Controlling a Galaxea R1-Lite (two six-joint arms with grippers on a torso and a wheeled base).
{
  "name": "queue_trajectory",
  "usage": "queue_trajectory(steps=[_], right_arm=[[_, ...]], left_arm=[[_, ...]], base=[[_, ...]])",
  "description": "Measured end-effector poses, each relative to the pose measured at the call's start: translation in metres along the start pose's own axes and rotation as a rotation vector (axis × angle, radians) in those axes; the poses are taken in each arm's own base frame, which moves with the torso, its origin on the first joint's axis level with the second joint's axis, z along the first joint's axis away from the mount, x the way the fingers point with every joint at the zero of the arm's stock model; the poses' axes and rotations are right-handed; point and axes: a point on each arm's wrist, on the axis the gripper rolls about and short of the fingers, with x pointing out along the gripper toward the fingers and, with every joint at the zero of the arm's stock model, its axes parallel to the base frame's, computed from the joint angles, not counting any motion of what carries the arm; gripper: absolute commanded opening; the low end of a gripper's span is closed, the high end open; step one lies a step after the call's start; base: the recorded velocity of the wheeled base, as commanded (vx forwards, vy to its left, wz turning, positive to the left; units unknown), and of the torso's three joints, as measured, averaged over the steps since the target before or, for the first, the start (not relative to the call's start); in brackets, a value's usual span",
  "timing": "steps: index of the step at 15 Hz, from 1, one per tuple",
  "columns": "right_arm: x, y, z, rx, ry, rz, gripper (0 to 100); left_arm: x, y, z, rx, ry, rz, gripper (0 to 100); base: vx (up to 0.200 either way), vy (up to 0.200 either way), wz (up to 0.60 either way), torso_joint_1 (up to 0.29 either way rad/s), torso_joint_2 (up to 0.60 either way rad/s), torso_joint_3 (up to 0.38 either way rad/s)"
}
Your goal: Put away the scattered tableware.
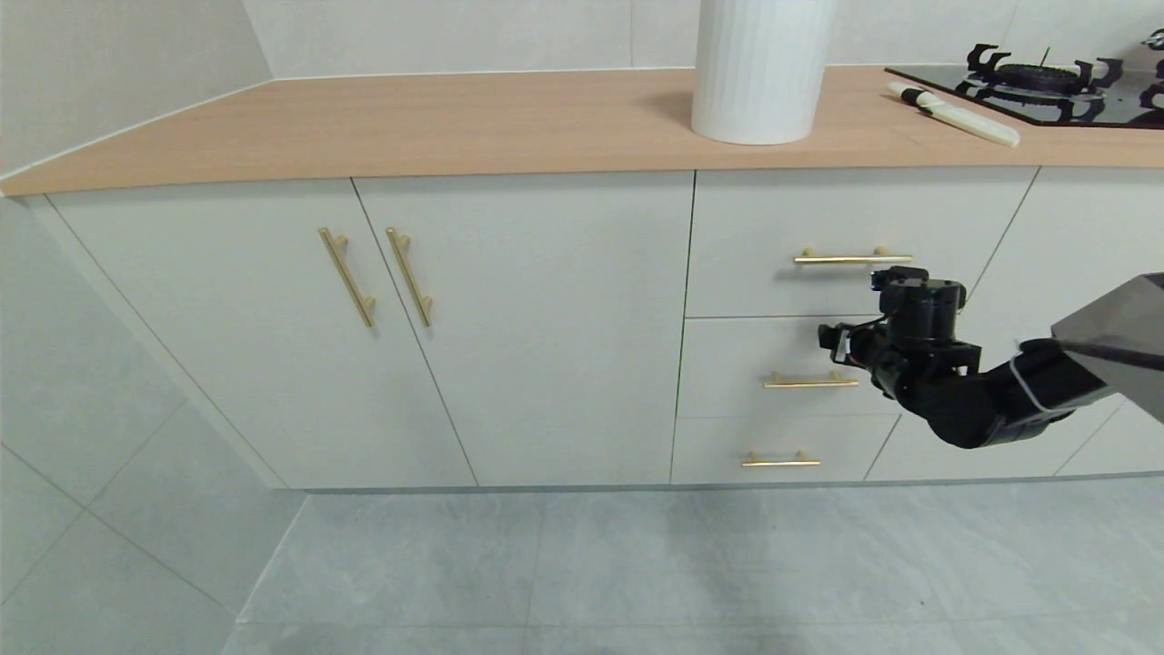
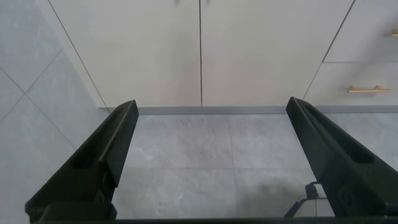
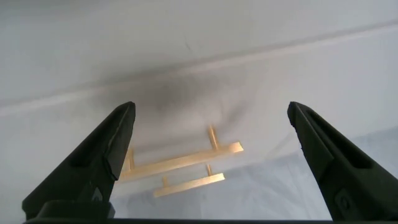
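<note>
Lying right of the white canister (image 1: pixel 762 68), the utensil (image 1: pixel 953 114) looks light, stiff, slippery: pinch it mid-length. Right tool (image 1: pixel 835 344), below the canister, stands spread apart.

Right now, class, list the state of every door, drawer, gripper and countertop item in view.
White cupboard doors, gold handles, left and right: shut.
White drawers, top, middle, bottom: shut.
Black left gripper: open, empty.
Black right gripper: open, empty.
White ribbed canister: upright.
Long cream utensil: lying flat.

Soft, even brightness — faint shadow on drawer front (image 3: pixel 168 93), wide-angle curvature at edges.
</note>
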Motion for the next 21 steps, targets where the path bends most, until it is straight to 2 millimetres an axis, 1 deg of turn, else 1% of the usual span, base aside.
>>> queue_trajectory(steps=[2, 3, 5, 7, 9, 11, 13, 15, 17, 19, 21], right_arm=[[-0.038, -0.01, 0.019, -0.001, -0.008, 0.01, 100], [-0.06, -0.015, 0.03, 0.002, -0.023, 0.018, 100], [-0.112, -0.028, 0.054, 0.002, -0.073, 0.031, 100], [-0.17, -0.046, 0.074, -0.007, -0.152, 0.027, 100], [-0.227, -0.069, 0.086, -0.021, -0.241, 0.016, 100], [-0.279, -0.093, 0.087, -0.031, -0.304, -0.001, 100], [-0.325, -0.121, 0.074, -0.048, -0.328, -0.04, 100], [-0.364, -0.146, 0.052, -0.084, -0.327, -0.093, 100], [-0.402, -0.165, 0.025, -0.125, -0.349, -0.141, 100], [-0.431, -0.176, -0.003, -0.16, -0.369, -0.161, 100], [-0.444, -0.18, -0.028, -0.173, -0.383, -0.159, 100]], left_arm=[[0.0, 0.0, 0.0, 0.0, 0.0, 0.0, 100], [0.0, 0.0, 0.0, 0.0, 0.0, 0.0, 100], [0.0, 0.0, 0.0, 0.0, 0.0, 0.0, 100], [0.0, 0.0, 0.0, 0.0, 0.0, 0.0, 100], [0.0, 0.0, 0.0, 0.0, 0.0, 0.0, 100], [0.0, 0.0, 0.0, 0.0, 0.0, 0.0, 100], [0.0, 0.0, 0.0, 0.0, 0.0, 0.0, 100], [0.0, 0.0, 0.0, 0.0, 0.0, 0.0, 100], [0.0, 0.0, 0.0, 0.0, 0.0, 0.0, 100], [0.0, 0.0, 0.0, 0.0, 0.0, 0.0, 100], [0.0, 0.0, 0.0, 0.0, 0.0, 0.0, 100]], base=[[0.0, 0.0, 0.0, 0.0, 0.0, 0.0], [0.0, 0.0, 0.0, 0.0, 0.0, 0.0], [0.0, 0.0, 0.0, 0.0, 0.0, 0.0], [0.0, 0.0, 0.0, 0.0, 0.0, 0.0], [0.0, 0.0, 0.0, 0.0, 0.0, 0.0], [0.0, 0.0, 0.0, 0.0, 0.0, 0.0], [0.0, 0.0, 0.0, 0.0, 0.0, 0.0], [0.0, 0.0, 0.0, 0.0, 0.0, 0.0], [0.0, 0.0, 0.0, 0.0, 0.0, 0.0], [0.0, 0.0, 0.0, 0.0, 0.0, 0.0], [0.0, 0.0, 0.0, 0.0, 0.0, 0.0]])
